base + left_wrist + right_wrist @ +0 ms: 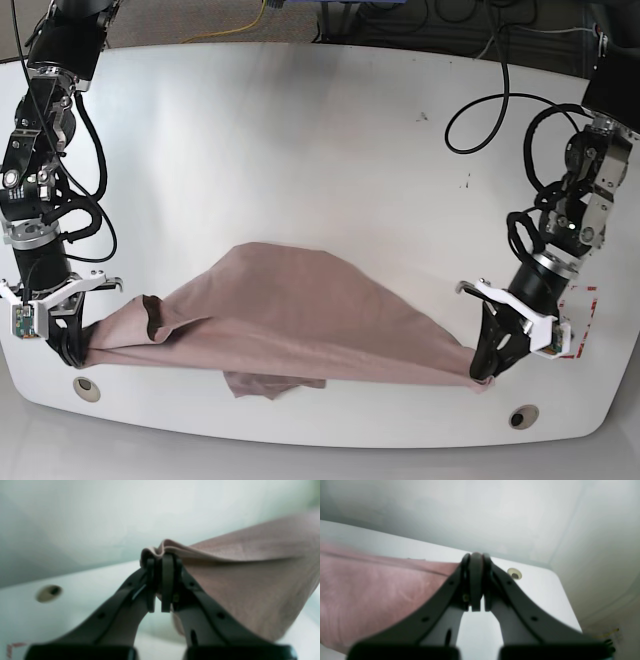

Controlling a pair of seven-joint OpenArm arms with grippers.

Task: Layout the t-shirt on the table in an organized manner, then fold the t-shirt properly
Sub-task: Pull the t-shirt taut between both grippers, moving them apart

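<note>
The mauve-brown t-shirt [290, 315] is stretched across the near part of the white table [300, 150], pulled taut between both arms, with a loose flap [270, 383] lying under its lower edge. At the right in the base view, my left gripper [481, 375] is shut on one corner of the shirt; in the left wrist view the cloth [250, 580] bunches over the closed fingertips [168, 562]. My right gripper [75, 352], at the left in the base view, is shut on the opposite corner, and the fabric [370, 592] stretches away from it in the right wrist view.
A round grommet hole [86, 387] lies near the front left edge and another grommet hole [520, 417] near the front right. A red tape mark [580, 320] sits beside the left arm. Cables [500, 90] trail over the table's far right.
</note>
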